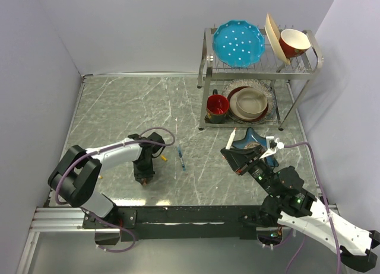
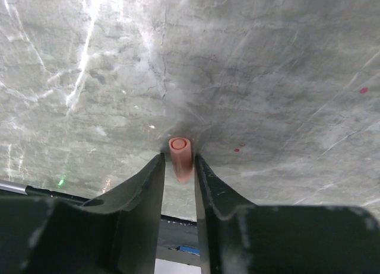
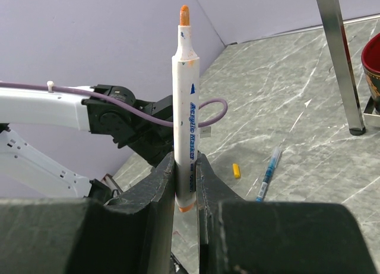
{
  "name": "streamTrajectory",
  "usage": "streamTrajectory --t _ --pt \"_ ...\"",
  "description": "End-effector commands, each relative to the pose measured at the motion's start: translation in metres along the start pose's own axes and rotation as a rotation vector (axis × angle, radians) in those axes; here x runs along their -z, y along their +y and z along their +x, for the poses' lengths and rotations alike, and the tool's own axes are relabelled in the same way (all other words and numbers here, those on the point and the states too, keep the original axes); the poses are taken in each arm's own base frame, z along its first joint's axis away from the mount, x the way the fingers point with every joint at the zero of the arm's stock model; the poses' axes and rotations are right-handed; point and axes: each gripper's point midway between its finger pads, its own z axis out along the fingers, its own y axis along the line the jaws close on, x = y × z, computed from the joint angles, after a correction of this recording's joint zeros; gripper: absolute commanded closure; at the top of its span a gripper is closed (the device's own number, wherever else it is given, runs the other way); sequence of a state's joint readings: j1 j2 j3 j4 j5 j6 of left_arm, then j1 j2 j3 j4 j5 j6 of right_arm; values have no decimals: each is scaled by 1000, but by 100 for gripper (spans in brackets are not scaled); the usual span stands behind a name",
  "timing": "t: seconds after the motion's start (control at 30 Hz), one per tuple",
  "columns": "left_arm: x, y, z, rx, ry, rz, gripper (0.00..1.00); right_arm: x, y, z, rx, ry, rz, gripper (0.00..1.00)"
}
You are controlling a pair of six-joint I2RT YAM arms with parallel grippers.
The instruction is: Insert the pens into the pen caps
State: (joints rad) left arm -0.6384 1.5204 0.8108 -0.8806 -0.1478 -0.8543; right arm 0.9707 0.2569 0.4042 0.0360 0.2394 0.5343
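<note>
1. Two tools in view. The left tool is down at the tabletop, jaws narrow, w/ the salmon cap lying between its fingertips, open end facing the wrist cam.
2. Fingers sit v. close on both sides of that cap; we can't tell whether they actually press it.
3. Right tool is clamped on a white pen – barrel upright, orange tip at top, orange lower end showing between the jaws.
4. From above, we see the right tool over the right side of the tabletop, in front of the dish rack and well apart from the left tool.
5. Teal pen lies flat on the tabletop between the 2 arms – yellow cap lies just left of it, near the left tool, not touching the pen.
</note>
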Motion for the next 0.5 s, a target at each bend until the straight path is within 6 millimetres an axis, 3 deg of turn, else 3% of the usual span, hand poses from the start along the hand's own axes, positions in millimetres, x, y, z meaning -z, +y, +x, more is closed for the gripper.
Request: streamTrajectory --t 0.0,0.2,0.27,0.37,0.47 --pt "-13 -2 -14 6 -56 -22 73 0 11 -10 -30 -21 -31 100" --pt "2 -11 -25 44 -135 58 99 -3 17 -5 -22 21 -49 100" --pt "12 -16 -31 58 -167 98 99 -5 18 4 -21 60 -57 100" --pt "40 -34 -44 81 -246 244 99 -7 21 21 -26 119 -87 100" --pt "85 -61 -60 104 -343 456 99 -8 28 39 -33 173 -153 100"
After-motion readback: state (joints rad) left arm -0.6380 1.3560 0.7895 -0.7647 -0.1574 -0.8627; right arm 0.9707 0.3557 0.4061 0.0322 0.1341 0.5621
